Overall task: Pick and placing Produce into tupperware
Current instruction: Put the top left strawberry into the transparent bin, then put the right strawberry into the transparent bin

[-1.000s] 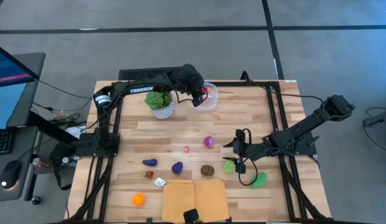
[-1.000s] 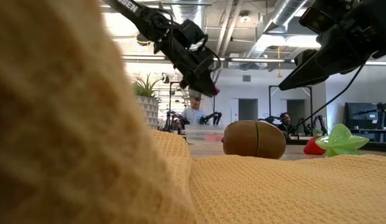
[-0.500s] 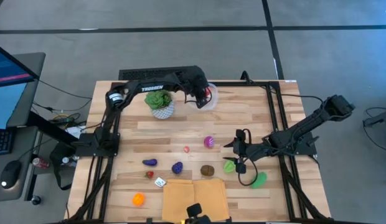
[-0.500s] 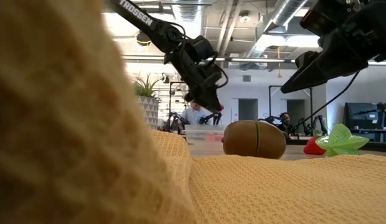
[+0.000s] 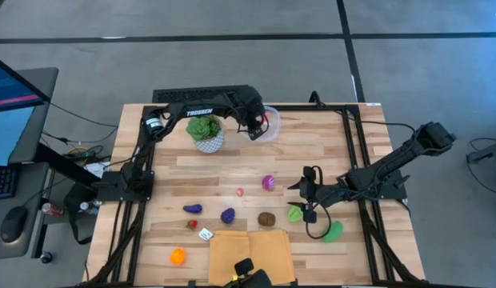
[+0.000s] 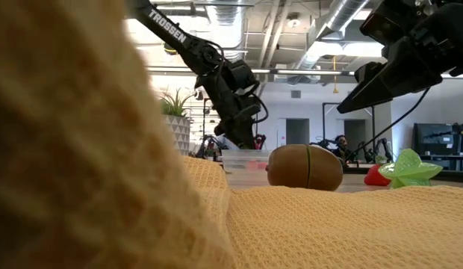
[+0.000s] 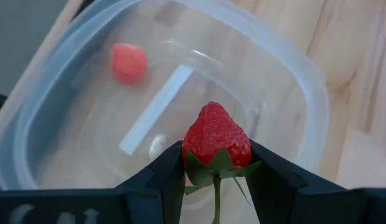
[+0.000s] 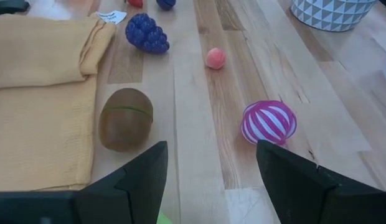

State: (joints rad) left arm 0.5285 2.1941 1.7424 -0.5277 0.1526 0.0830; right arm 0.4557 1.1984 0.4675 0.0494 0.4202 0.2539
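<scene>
My left gripper (image 5: pixel 254 126) is at the far side of the table, over the clear tupperware (image 5: pixel 266 124), shut on a red toy strawberry (image 7: pixel 216 138). The tupperware (image 7: pixel 180 81) holds one small pink piece (image 7: pixel 129 63). My right gripper (image 5: pixel 298 198) is open and empty near the table's right, above a green piece (image 5: pixel 294 214). A pink striped ball (image 8: pixel 269 122), a brown kiwi (image 8: pixel 125 118), purple grapes (image 8: pixel 146 33) and a small pink piece (image 8: pixel 215 58) lie on the wood ahead of it. My left gripper pinches the strawberry's leafy stem end (image 7: pixel 213 163) between its two fingers, from above, pointing down into the tupperware. The strawberry is lifted clear, its tip pointing away from the fingers toward the container's floor.
A leafy plant in a white patterned pot (image 5: pixel 206 133) stands just left of the tupperware. A yellow cloth (image 5: pixel 250 254) lies at the near edge. A purple piece (image 5: pixel 192 209), an orange piece (image 5: pixel 178 256) and another green piece (image 5: pixel 334 232) lie on the table.
My left gripper has gone down toward the tupperware with the strawberry, still shut on it.
</scene>
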